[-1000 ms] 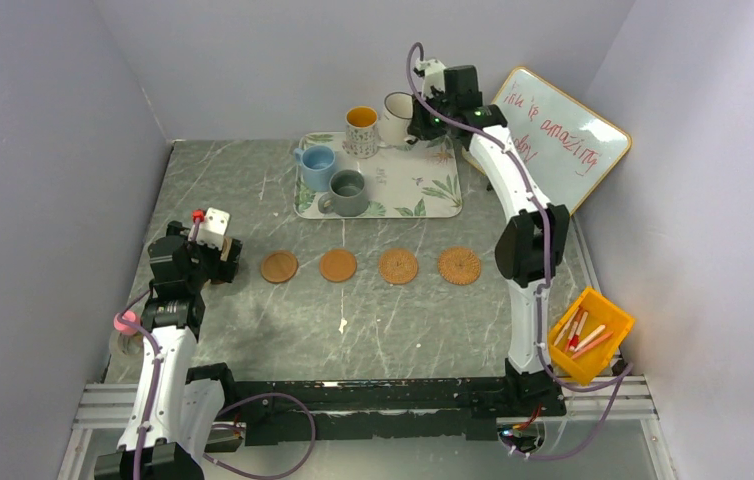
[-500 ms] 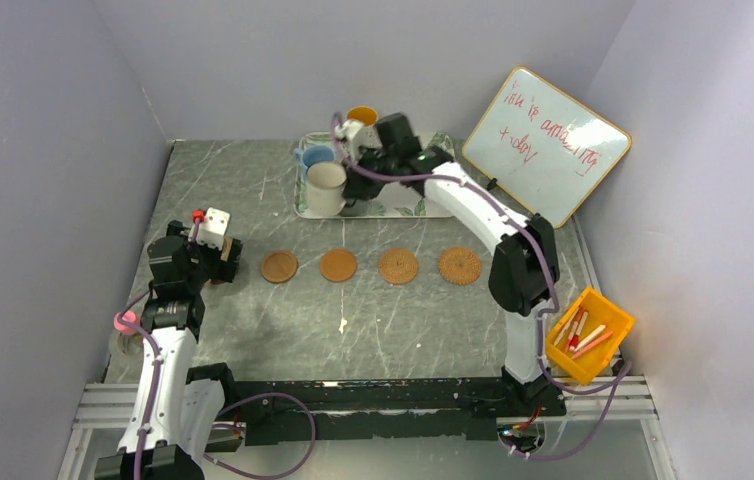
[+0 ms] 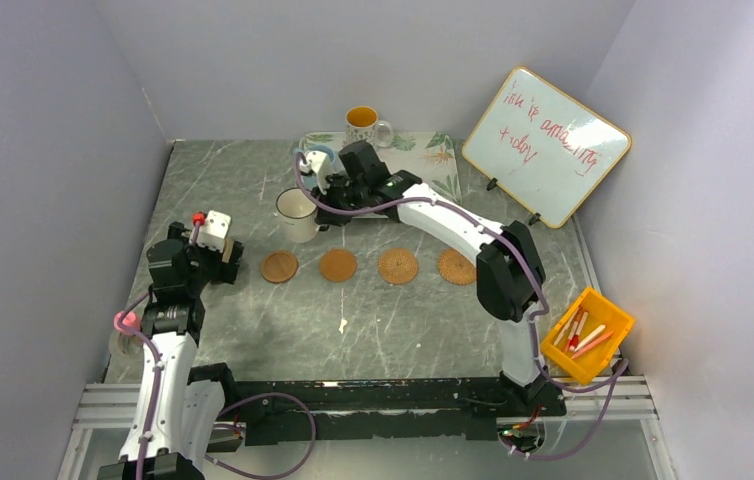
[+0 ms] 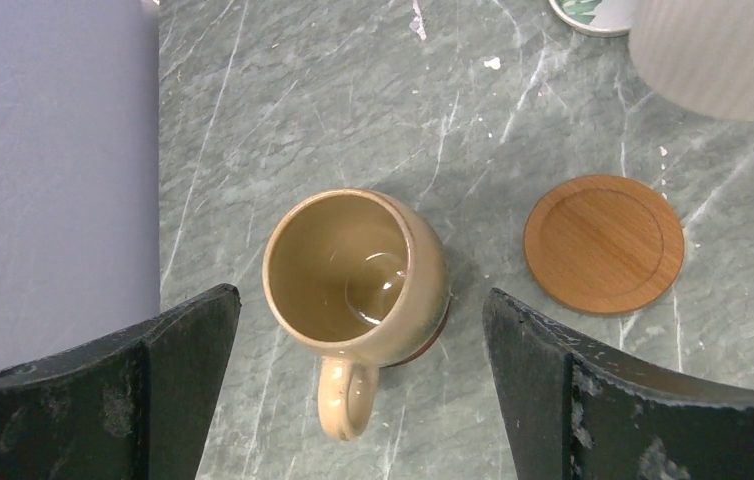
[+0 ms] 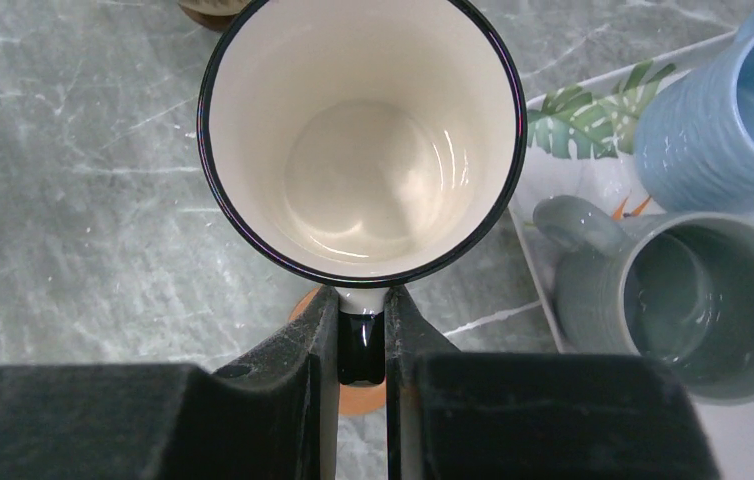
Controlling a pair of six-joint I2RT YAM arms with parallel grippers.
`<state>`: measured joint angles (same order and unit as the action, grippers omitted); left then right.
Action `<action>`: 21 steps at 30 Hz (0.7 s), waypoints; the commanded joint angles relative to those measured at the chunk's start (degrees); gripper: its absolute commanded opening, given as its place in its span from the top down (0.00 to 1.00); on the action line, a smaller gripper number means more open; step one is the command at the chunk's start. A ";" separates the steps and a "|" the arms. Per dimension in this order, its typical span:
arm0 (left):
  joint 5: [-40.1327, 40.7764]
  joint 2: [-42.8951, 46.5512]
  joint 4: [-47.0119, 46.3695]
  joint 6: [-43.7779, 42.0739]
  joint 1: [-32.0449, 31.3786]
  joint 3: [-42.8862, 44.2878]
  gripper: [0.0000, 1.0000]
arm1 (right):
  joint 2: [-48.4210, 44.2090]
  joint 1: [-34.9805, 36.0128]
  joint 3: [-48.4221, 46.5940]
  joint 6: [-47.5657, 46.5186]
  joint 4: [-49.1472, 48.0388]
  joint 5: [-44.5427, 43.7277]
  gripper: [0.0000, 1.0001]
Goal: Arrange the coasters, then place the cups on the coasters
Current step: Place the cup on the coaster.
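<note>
Coasters [image 3: 338, 265]: four in a left-to-right row mid-counter [image 3: 233, 190], apart from each other; rightmost one partly hidden behind the right arm. Two left ones smooth wood, two right ones woven. A fifth, dark coaster [image 4: 431, 345] sits under the tan mug [image 4: 353, 270] at the left end of the row, only its edge showing; mug upright, handle twd the near side.

Left tool [image 4: 358, 325] hangs over the tan mug w/ jaws spread wide, one finger each side, neither touching it.

Right tool [image 5: 362, 330] is clamped on the handle of the white mug [image 5: 363, 140] w/ dark rim. Mug upright, empty, just far of the leftmost row coaster and off the tray [image 3: 433, 150]. Its base is clear of the counter.

Blue mug [image 5: 723, 120] and grey-green mug [image 5: 693, 300] stand side by side on the tray, right of the held mug in the right wrist view. Patterned mug [image 3: 361, 124], orange inside, stands at the tray's far edge.

Whiteboard [image 3: 548, 143] w/ red writing leans far right; yellow bin [image 3: 589, 335] near right.
</note>
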<state>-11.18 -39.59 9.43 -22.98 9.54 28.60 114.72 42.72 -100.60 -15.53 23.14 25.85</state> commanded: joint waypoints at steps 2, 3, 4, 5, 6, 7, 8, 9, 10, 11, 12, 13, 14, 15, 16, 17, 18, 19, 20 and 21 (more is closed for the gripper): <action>-0.89 0.81 -1.57 0.39 -0.14 -0.12 0.04 | 0.96 2.81 -4.95 -1.87 -7.95 -0.93 1.00; -0.73 0.90 -1.58 0.46 -0.14 -0.10 0.04 | 1.21 3.36 -4.77 -1.95 -8.17 -1.50 1.00; -0.68 0.98 -1.65 0.66 -0.13 -0.16 0.04 | 1.37 3.68 -4.54 -2.04 -8.48 -1.80 1.00; -0.68 1.01 -1.76 0.71 -0.13 -0.21 0.04 | 1.59 3.95 -4.30 -2.05 -8.90 -2.10 1.00; -0.61 1.04 -1.75 0.80 -0.14 -0.21 0.04 | 1.75 4.21 -4.00 -2.16 -9.13 -2.18 1.00; -0.64 0.97 -1.89 0.84 -0.14 -0.25 0.04 | 1.81 4.55 -3.73 -2.27 -9.42 -2.31 1.00; -0.55 0.76 -1.95 0.89 -0.14 -0.29 0.04 | 1.82 4.87 -3.32 -2.42 -9.79 -2.44 1.00; -0.28 0.42 -1.96 0.93 -0.09 -0.23 0.04 | 1.87 5.24 -2.91 -2.56 -10.26 -2.74 1.00; -0.17 0.01 -1.96 0.99 -0.13 -0.13 0.04 | 1.98 5.66 -2.64 -2.77 -10.68 -3.26 1.00; -0.13 -0.30 -1.96 0.98 -0.14 -0.12 0.04 | 2.14 5.99 -2.59 -2.90 -10.89 -3.93 1.00; -0.12 -0.60 -2.04 0.96 -0.14 -0.12 0.04 | 2.36 6.44 -2.59 -2.85 -11.10 -4.33 1.00; -0.15 -0.77 -2.05 0.94 -0.14 -0.12 0.04 | 2.62 6.66 -2.63 -2.80 -11.32 -4.64 1.00; -0.15 -0.92 -2.05 0.92 -0.14 -0.12 0.04 | 3.04 6.86 -2.74 -2.56 -11.51 -4.73 1.00; -0.09 -0.93 -2.16 0.92 -0.14 -0.12 0.04 | 3.38 7.10 -2.95 -2.45 -11.61 -4.87 1.00; -0.04 -0.97 -2.18 0.94 -0.14 -0.17 0.04 | 3.78 7.23 -3.13 -2.34 -11.62 -5.10 1.00; 0.15 -0.93 -2.29 0.92 -0.11 -0.21 0.04 | 4.13 7.55 -3.31 -2.27 -11.65 -5.27 1.00; 0.19 -0.88 -2.31 0.99 -0.11 -0.21 0.04 | 4.34 7.85 -3.56 -2.16 -11.63 -5.20 1.00; 0.19 -0.78 -2.31 0.99 -0.06 -0.21 0.04 | 4.59 8.09 -3.75 -2.07 -11.55 -5.19 1.00; 0.19 -0.64 -2.31 1.00 -0.05 -0.21 0.04 | 4.81 8.35 -3.82 -2.05 -11.59 -5.27 1.00; 0.19 -0.50 -2.36 1.04 0.00 -0.29 0.04 | 4.88 8.61 -3.81 -1.97 -11.68 -5.43 1.00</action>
<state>-11.09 -40.62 9.26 -22.94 9.54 28.49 120.18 50.46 -101.54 -17.19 18.79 20.51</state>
